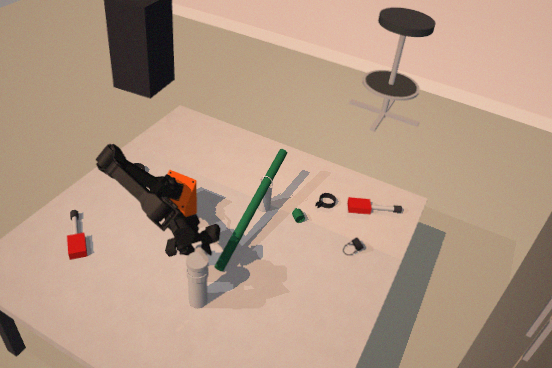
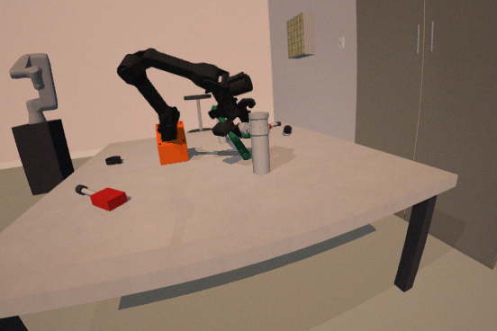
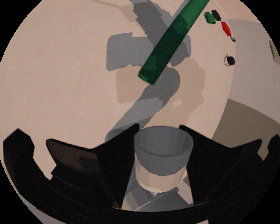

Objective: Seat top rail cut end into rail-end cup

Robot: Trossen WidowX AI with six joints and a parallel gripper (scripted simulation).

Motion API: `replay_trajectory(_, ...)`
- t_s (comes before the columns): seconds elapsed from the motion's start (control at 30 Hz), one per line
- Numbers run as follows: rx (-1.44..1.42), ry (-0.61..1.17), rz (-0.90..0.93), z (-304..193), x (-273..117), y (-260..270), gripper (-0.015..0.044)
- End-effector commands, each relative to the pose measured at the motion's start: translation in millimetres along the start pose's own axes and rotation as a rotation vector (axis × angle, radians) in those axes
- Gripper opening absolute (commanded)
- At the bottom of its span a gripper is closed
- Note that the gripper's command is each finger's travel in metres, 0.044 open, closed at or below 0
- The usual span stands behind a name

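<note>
The jaws (image 1: 200,248) (image 2: 245,127) grasp the pale rail-end cup (image 1: 200,254) (image 2: 244,129) (image 3: 163,161) beside the big post (image 1: 198,291) (image 2: 261,154) (image 3: 166,202). The green rail (image 1: 250,211) (image 2: 239,144) (image 3: 171,47) slants through the loop cap, its lower cut end outside the cup, near the post, on the counter (image 1: 125,304) (image 2: 315,192) (image 3: 51,75).

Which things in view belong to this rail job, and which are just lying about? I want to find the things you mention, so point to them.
Job:
- green rail (image 1: 252,209) (image 2: 239,145) (image 3: 176,42)
- rail-end cup (image 1: 201,250) (image 2: 244,128) (image 3: 163,167)
- big post (image 1: 197,294) (image 2: 261,156)
- brace band (image 1: 197,278) (image 2: 259,133)
- loop cap

Lying about:
- two red-handled tools (image 1: 76,246) (image 1: 359,205) (image 2: 109,199) (image 3: 226,28)
- green stub (image 1: 298,215) (image 3: 210,18)
- two black rings (image 1: 334,200) (image 2: 113,160) (image 3: 216,15)
- black piece with wire loop (image 1: 357,244) (image 2: 287,129) (image 3: 230,60)
</note>
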State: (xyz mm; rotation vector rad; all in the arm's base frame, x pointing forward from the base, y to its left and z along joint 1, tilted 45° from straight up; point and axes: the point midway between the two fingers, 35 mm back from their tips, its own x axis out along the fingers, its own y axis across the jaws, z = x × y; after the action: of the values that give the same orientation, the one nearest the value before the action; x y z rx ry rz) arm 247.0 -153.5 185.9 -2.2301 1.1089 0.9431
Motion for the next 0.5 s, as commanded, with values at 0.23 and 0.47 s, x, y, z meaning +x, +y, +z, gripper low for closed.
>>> replay_trajectory(0.23, 0.050, 0.025, -0.003, 1.4, 3.8, -5.2, 0.0000)
replay_trajectory(0.47, 0.099, 0.053, -0.003, 1.0, 6.5, -9.8, 0.0000)
